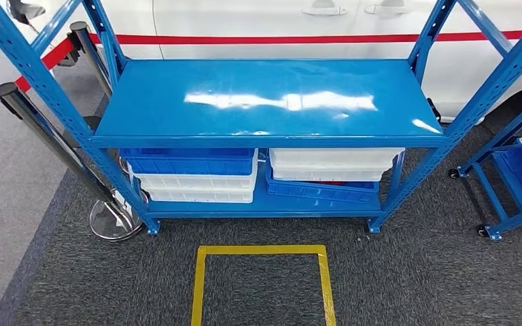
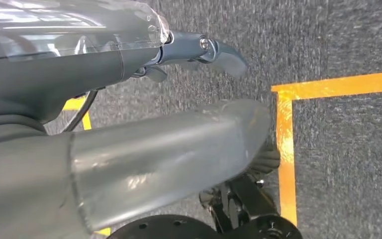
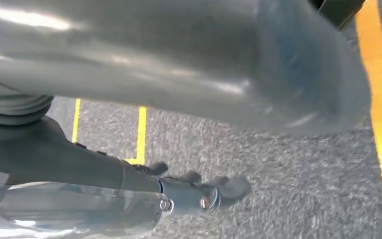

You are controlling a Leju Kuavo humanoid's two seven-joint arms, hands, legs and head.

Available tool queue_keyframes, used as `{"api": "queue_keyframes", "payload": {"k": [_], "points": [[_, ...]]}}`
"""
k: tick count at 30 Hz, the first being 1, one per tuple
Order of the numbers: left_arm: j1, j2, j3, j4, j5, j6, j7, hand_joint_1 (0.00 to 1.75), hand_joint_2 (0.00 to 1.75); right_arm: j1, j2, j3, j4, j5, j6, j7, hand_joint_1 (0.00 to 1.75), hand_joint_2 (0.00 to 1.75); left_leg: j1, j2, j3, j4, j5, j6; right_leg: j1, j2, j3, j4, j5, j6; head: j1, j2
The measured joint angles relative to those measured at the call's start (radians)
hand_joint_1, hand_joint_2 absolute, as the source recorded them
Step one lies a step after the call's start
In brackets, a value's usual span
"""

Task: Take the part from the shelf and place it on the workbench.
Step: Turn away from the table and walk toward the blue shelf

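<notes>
A blue metal shelf unit (image 1: pixel 265 102) stands straight ahead in the head view; its glossy top board carries only light reflections. On the lower level sit a blue bin (image 1: pixel 189 161) on white bins (image 1: pixel 197 187) at the left, and a white bin (image 1: pixel 336 163) over a blue one (image 1: pixel 319 191) at the right. My left hand (image 2: pixel 79 74) hangs over the grey carpet, its fingers (image 2: pixel 224 55) straight and apart from the thumb, holding nothing. My right hand (image 3: pixel 79 159) hangs likewise, with its fingers (image 3: pixel 224 191) spread and nothing in them.
A yellow tape square (image 1: pixel 262 250) marks the carpet in front of the shelf. A barrier post with a chrome base (image 1: pixel 112 217) leans at the shelf's left. A second blue rack on castors (image 1: pixel 516 176) stands at the right. A white vehicle is behind, beyond a red barrier belt.
</notes>
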Motion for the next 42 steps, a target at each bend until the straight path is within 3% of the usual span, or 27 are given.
{"api": "queue_keyframes", "payload": {"k": [2,4,7,8,9,11,12,14,17,19,21,23,24,25,27,29,31,34,36,38,39,40,42], "points": [[-0.001,0.001,0.0,0.0,0.0,0.001,0.0,0.0,0.0,0.0,0.0,0.0,0.0,0.0,0.0,0.0,0.0,0.0,0.002,0.0,0.001,-0.002,-0.002,-0.011,-0.004,-0.001,0.005,-0.013,0.003,-0.006,0.0,0.0],[0.0,0.001,0.0,0.0,0.001,0.001,0.0,0.0,0.0,0.003,0.001,0.0,0.0,0.0,0.001,0.0,0.0,0.0,0.002,0.002,-0.008,0.027,-0.027,-0.022,-0.012,-0.003,0.013,-0.026,0.007,-0.015,-0.002,0.0],[0.001,0.001,0.0,0.0,0.003,0.001,-0.001,0.0,0.0,0.004,0.001,0.0,0.001,0.0,0.002,0.0,0.0,0.0,0.01,0.004,-0.078,0.181,-0.106,-0.037,-0.015,-0.006,0.021,-0.031,0.007,-0.021,-0.008,0.0],[0.002,0.001,0.0,0.0,0.004,0.001,-0.001,0.0,0.0,0.004,0.001,0.0,0.001,0.0,0.002,0.0,0.0,0.0,0.013,0.004,-0.099,0.224,-0.117,-0.041,-0.016,-0.006,0.022,-0.031,0.004,-0.021,-0.008,0.0],[0.002,0.001,0.0,0.0,0.005,0.001,-0.001,0.0,0.0,0.004,0.001,0.0,0.001,0.0,0.002,0.0,0.0,0.0,0.016,0.005,-0.107,0.238,-0.11,-0.044,-0.017,-0.006,0.025,-0.03,0.001,-0.02,-0.008,0.0],[0.003,0.001,0.0,0.0,0.006,0.001,-0.001,0.0,0.0,0.004,0.001,0.0,0.001,0.0,0.002,0.0,0.0,0.0,0.02,0.005,-0.071,0.162,-0.052,-0.046,-0.021,-0.005,0.034,-0.029,-0.008,-0.014,-0.009,0.0],[0.003,0.001,0.0,0.0,0.006,0.001,-0.001,0.0,0.0,0.004,0.001,0.0,0.001,0.0,0.002,0.0,0.0,0.0,0.021,0.006,-0.039,0.1,-0.024,-0.045,-0.022,-0.006,0.04,-0.029,-0.013,-0.009,-0.009,0.0],[0.003,0.001,0.0,0.0,0.007,0.001,-0.002,0.0,0.0,0.004,0.001,0.0,0.001,0.0,0.002,0.0,0.0,0.0,0.018,0.007,0.008,0.008,-0.005,-0.037,-0.021,-0.006,0.048,-0.029,-0.022,0.004,-0.008,0.0],[0.004,0.001,0.0,0.0,0.009,0.001,-0.002,0.0,0.0,0.004,0.001,0.0,0.001,0.0,0.002,0.0,0.0,0.0,0.014,0.005,0.021,-0.018,-0.014,-0.014,-0.019,-0.006,0.057,-0.025,-0.02,0.024,-0.006,0.0],[0.006,0.001,0.0,0.0,0.009,0.001,-0.002,0.0,0.0,0.003,0.001,0.0,0.001,0.0,0.003,0.0,0.0,0.0,0.016,0.005,0.036,-0.025,-0.016,0.0,-0.021,-0.005,0.047,0.008,-0.033,0.032,-0.002,0.0],[0.006,0.0,0.001,0.0,0.008,0.001,-0.002,0.0,0.0,0.002,0.001,0.0,0.002,0.0,0.004,0.0,0.0,0.0,0.015,0.006,0.047,-0.028,-0.02,0.009,-0.022,-0.005,-0.008,0.108,-0.081,0.035,0.004,0.0],[0.006,0.0,0.001,0.0,0.008,0.001,-0.001,0.0,0.0,0.003,0.001,0.0,0.002,0.001,0.005,0.0,0.0,0.0,0.01,0.007,0.053,-0.028,-0.025,0.015,-0.021,-0.006,-0.087,0.224,-0.122,0.034,0.007,0.0],[0.006,0.0,0.001,0.0,0.008,0.002,-0.001,0.0,0.0,0.003,0.001,0.0,0.002,0.002,0.006,0.0,0.0,0.0,0.008,0.006,0.058,-0.028,-0.029,0.016,-0.02,-0.006,-0.112,0.248,-0.119,0.032,0.007,0.0],[0.007,0.0,0.001,0.0,0.007,0.002,0.0,0.0,0.0,0.004,0.001,0.0,0.002,0.003,0.007,0.0,0.0,0.0,0.005,0.005,0.065,-0.028,-0.034,0.016,-0.018,-0.005,-0.119,0.236,-0.094,0.028,0.007,0.0],[0.008,0.0,0.001,0.0,0.005,0.003,0.003,0.0,0.0,0.006,0.001,0.0,0.002,0.004,0.009,0.0,0.0,0.0,0.001,0.003,0.081,-0.028,-0.046,0.015,-0.009,-0.005,-0.089,0.125,-0.004,0.013,0.007,0.0],[0.007,-0.004,0.001,0.0,0.003,0.004,0.005,0.0,0.0,0.006,-0.001,0.0,0.001,0.006,0.01,-0.001,0.0,0.0,-0.001,0.003,0.09,-0.028,-0.056,0.009,0.003,-0.005,-0.06,0.028,0.032,-0.006,0.006,0.0],[0.005,-0.007,0.001,0.0,0.002,0.004,0.006,0.0,0.0,0.005,-0.003,0.0,0.001,0.007,0.01,-0.001,0.0,0.0,-0.002,0.004,0.096,-0.023,-0.06,-0.002,0.009,-0.004,-0.053,0.0,0.032,-0.016,0.005,0.0],[0.005,-0.006,0.001,-0.001,0.002,0.005,0.007,0.0,0.0,0.007,0.0,0.0,0.001,0.007,0.01,-0.002,0.0,0.0,-0.003,0.004,0.1,0.002,-0.075,-0.016,0.0,-0.006,-0.031,-0.02,0.048,-0.026,0.004,0.0],[0.003,-0.007,0.001,-0.001,0.002,0.005,0.008,0.0,0.0,0.007,0.001,0.0,0.001,0.008,0.011,-0.003,0.0,0.0,0.001,0.005,0.065,0.079,-0.125,-0.024,-0.005,-0.007,-0.02,-0.028,0.048,-0.032,0.0,0.0],[0.003,-0.007,0.001,-0.001,0.002,0.004,0.008,0.0,0.0,0.006,0.001,0.0,0.001,0.009,0.012,-0.004,0.0,0.0,0.009,0.005,0.0,0.191,-0.177,-0.036,-0.007,-0.007,-0.018,-0.028,0.046,-0.035,-0.002,0.0],[0.005,-0.007,0.002,-0.001,0.002,0.004,0.009,0.0,0.0,0.006,0.001,0.0,0.001,0.01,0.012,-0.004,0.0,0.0,0.013,0.005,-0.023,0.224,-0.185,-0.042,-0.007,-0.007,-0.017,-0.028,0.044,-0.034,-0.002,0.0],[0.006,-0.007,0.002,-0.001,0.002,0.004,0.01,0.0,0.0,0.006,0.001,0.0,0.001,0.01,0.012,-0.004,0.0,0.0,0.016,0.005,-0.033,0.226,-0.175,-0.045,-0.008,-0.006,-0.016,-0.028,0.042,-0.033,-0.002,0.0],[0.007,-0.007,0.002,-0.002,0.002,0.004,0.013,0.0,0.0,0.007,0.001,0.0,0.002,0.011,0.013,-0.004,0.0,0.0,0.021,0.006,0.0,0.125,-0.099,-0.049,-0.011,-0.005,-0.01,-0.025,0.038,-0.027,-0.002,0.0]]}}
